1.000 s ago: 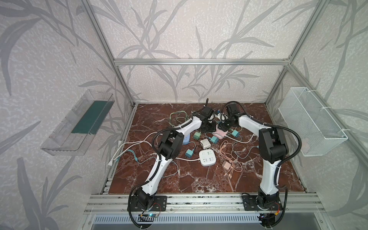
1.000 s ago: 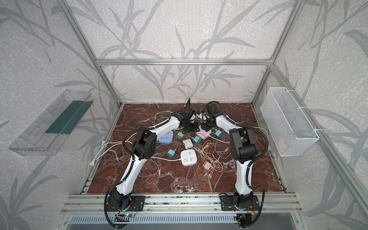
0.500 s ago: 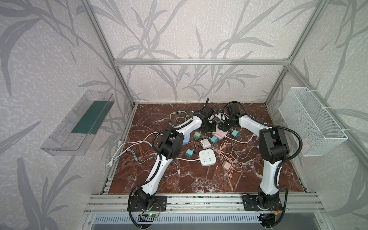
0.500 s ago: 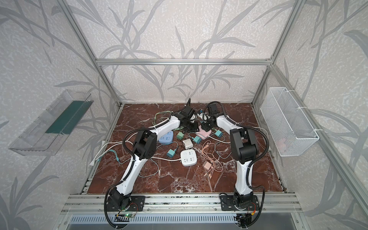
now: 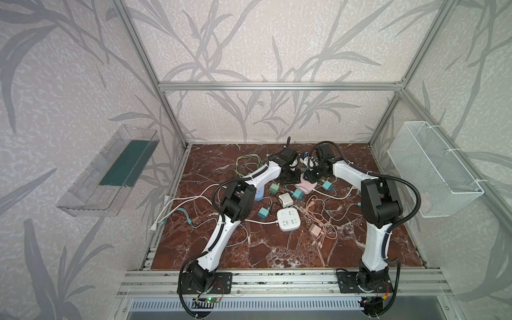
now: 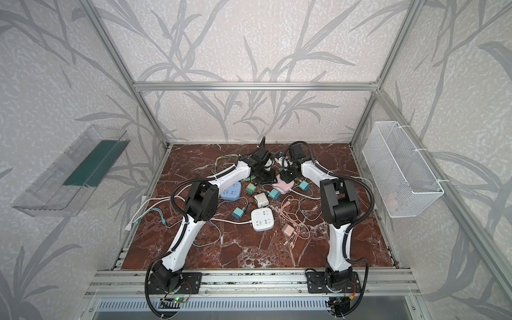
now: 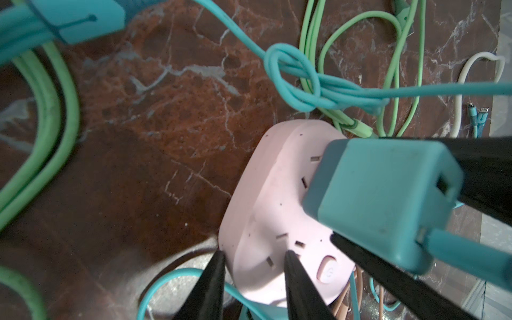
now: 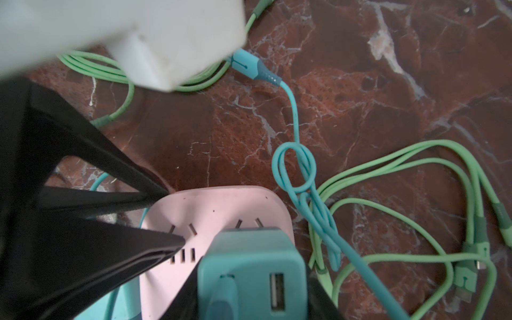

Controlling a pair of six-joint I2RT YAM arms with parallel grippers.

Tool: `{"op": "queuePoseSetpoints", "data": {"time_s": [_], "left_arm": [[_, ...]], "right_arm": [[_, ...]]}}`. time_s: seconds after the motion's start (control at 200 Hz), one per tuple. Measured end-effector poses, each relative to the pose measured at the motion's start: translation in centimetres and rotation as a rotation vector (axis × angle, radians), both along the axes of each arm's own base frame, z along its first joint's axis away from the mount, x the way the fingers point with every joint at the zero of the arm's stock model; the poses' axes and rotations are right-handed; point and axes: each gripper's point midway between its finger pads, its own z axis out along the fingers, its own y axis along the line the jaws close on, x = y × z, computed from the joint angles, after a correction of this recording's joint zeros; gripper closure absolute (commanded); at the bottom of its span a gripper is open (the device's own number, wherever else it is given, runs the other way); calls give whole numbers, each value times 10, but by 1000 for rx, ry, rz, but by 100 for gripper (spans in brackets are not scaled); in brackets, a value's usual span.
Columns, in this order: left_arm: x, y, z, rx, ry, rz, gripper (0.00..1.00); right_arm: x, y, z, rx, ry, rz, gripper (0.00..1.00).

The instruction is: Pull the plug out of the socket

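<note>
A pink socket (image 7: pixel 266 210) lies on the marble floor, seen in both top views (image 5: pixel 306 184) (image 6: pixel 282 185) between the two wrists. A teal plug (image 7: pixel 382 202) with a teal cable stands on its face. Whether the prongs are still seated I cannot tell. My right gripper (image 8: pixel 250 277) is shut on the teal plug (image 8: pixel 249 249), one black finger on each side. My left gripper (image 7: pixel 253 255) is part open at the rim of the pink socket (image 8: pixel 216 205), one finger outside the edge and one on its face. In a top view both grippers (image 5: pixel 291 177) (image 5: pixel 313 174) point down, close together.
Green cables (image 7: pixel 393 55) and a knotted teal cable (image 8: pixel 299 171) lie beside the socket. Nearer the front are loose teal chargers (image 5: pixel 274 189), a white cube charger (image 5: pixel 286 199), a white power strip (image 5: pixel 288 219), a blue socket (image 6: pixel 231 191) and pink cables (image 5: pixel 321 221). A wire basket (image 5: pixel 432 171) hangs on the right wall.
</note>
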Motion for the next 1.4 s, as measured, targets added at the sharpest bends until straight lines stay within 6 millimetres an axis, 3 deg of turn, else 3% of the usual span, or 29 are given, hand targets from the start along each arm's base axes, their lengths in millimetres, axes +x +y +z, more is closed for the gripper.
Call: {"op": "queuePoseSetpoints", "data": {"time_s": [1.4], "left_arm": [[0, -5, 1, -32, 15, -16, 64]], "right_arm": [[-5, -8, 3, -1, -45, -71, 73]]}}
